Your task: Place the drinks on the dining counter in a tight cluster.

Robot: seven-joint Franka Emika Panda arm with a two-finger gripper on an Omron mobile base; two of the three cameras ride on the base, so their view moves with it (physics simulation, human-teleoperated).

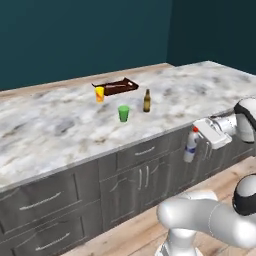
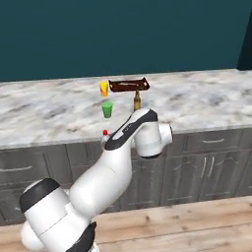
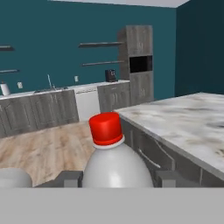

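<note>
Gripper [image 3: 116,178] clamps clear bottle [image 3: 114,164] | tray [image 1: 116,86]: contents unclear | dining counter [image 1: 60,125]: green cup [image 1: 123,113]

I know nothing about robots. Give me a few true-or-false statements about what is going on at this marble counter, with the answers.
1. The fingers hold the red-capped clear bottle. True.
2. That bottle stands on the dining counter. False: it hangs in front of the drawer fronts, off the top.
3. The brown beer bottle stands upright near the green cup. True.
4. The yellow-orange cup lies tipped over. False: it stands upright beside the dark tray.
</note>
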